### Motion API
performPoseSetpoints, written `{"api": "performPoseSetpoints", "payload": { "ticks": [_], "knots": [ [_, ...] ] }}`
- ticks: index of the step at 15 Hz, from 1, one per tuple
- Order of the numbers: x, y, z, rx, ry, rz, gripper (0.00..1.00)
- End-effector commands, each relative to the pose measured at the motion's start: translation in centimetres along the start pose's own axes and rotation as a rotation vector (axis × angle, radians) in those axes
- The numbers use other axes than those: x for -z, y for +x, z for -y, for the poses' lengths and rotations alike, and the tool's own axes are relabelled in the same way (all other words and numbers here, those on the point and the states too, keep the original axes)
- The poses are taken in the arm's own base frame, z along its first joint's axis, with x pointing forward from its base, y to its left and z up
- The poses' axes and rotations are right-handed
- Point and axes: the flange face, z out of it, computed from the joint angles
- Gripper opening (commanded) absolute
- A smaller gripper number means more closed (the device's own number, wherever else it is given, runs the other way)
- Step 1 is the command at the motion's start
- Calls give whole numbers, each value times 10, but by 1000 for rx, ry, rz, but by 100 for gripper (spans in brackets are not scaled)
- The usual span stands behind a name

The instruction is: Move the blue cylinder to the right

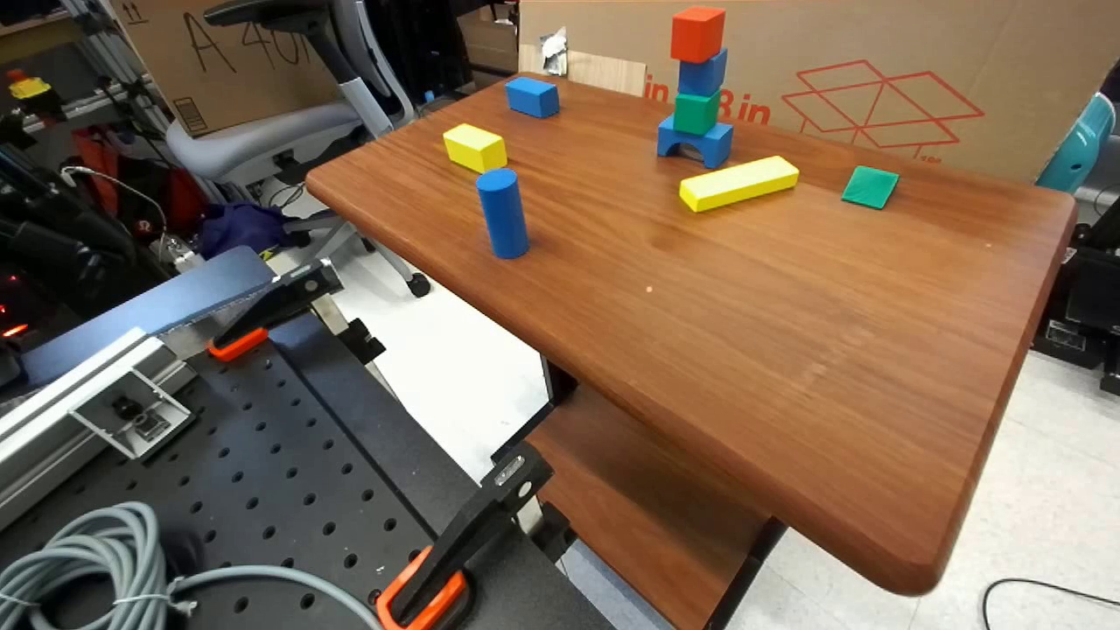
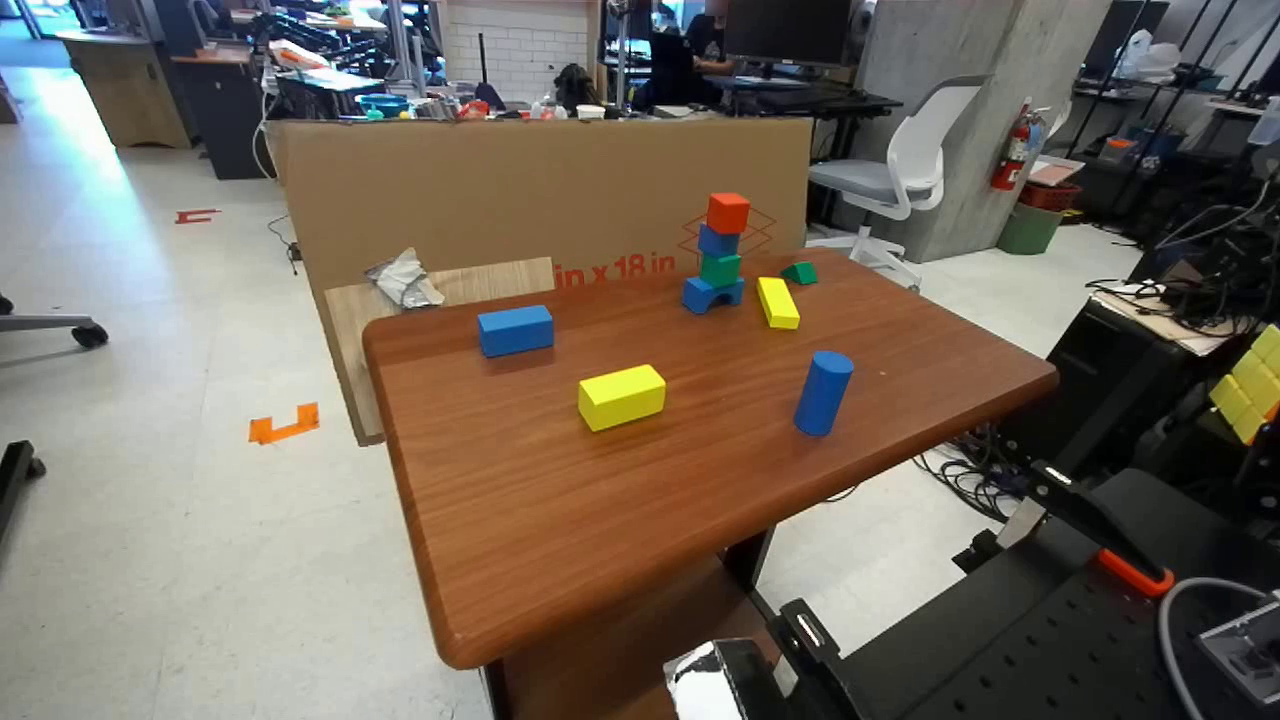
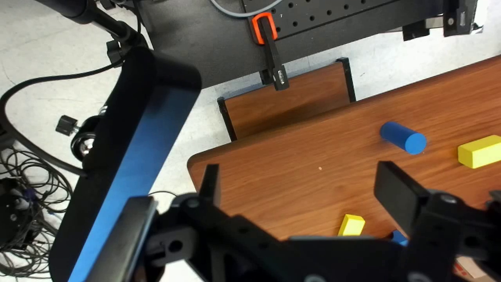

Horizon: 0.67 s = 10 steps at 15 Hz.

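Blue cylinder (image 1: 504, 214): upright on one end on the brown wooden table (image 1: 787, 350), near the long edge that faces the perforated black board (image 1: 280, 486); same placement read from both exterior views. Gripper (image 3: 299, 180): seen in the wrist view, fingers (image 3: 399, 196) spread wide, table top visible through the gap; the cylinder stands apart from it, appearing just above the finger at that picture's right. Nearest neighbour of the cylinder is a yellow block (image 2: 622, 398), lying on its side, bare wood between the two. Beyond that, toward a table corner, a blue block (image 2: 516, 331), also lying flat. Near the far long edge, a tower of four pieces, from the bottom up: blue arch (image 1: 697, 140), green cube (image 1: 696, 114), blue cube (image 1: 703, 74), red cube (image 1: 697, 35); the pieces sit slightly out of line. Near the tower, a long yellow bar (image 1: 739, 183) lies flat; past it, a green wedge (image 2: 800, 272). Behind the table, a large cardboard sheet (image 2: 500, 190) with red print, and a pale wood panel (image 2: 500, 285) at the corner with a crumpled silvery piece (image 2: 405, 280) against it. The board carries two clamps with orange grips (image 1: 420, 595) and, in an exterior view, a coil of grey cable (image 1: 140, 551). Grey office chair (image 1: 254, 140) beyond the table's end.
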Motion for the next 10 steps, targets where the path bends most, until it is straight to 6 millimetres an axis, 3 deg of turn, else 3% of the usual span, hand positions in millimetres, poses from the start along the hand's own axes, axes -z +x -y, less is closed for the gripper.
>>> {"api": "performPoseSetpoints", "payload": {
  "ticks": [1,7,10],
  "knots": [
    [0,0,0,0,0,1,100],
    [0,0,0,0,0,1,100],
    [-9,7,26,48,2,11,100]
  ]
}}
